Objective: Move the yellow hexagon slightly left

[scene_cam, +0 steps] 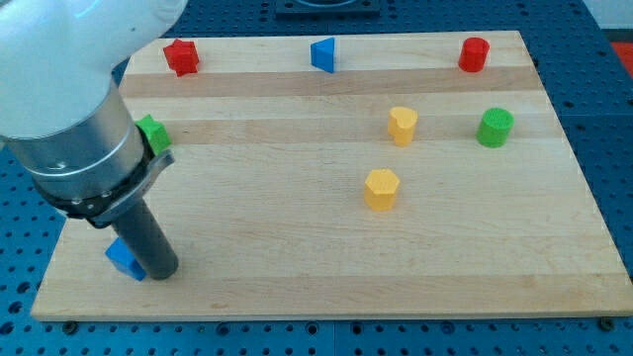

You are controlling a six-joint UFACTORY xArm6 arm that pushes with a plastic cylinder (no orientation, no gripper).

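Note:
The yellow hexagon (pixel 381 189) lies right of the board's middle. A second yellow block (pixel 402 126), heart-like in shape, sits just above it. My tip (pixel 162 270) rests on the board at the view's lower left, far to the left of the yellow hexagon. It touches or nearly touches the right side of a blue block (pixel 124 259), which the rod partly hides.
A green block (pixel 152 133) is half hidden behind the arm at the left edge. A red star (pixel 181 56), a blue triangle (pixel 323 54) and a red cylinder (pixel 474 54) line the top. A green cylinder (pixel 495 128) sits at the right. The wooden board (pixel 297 287) ends on all sides.

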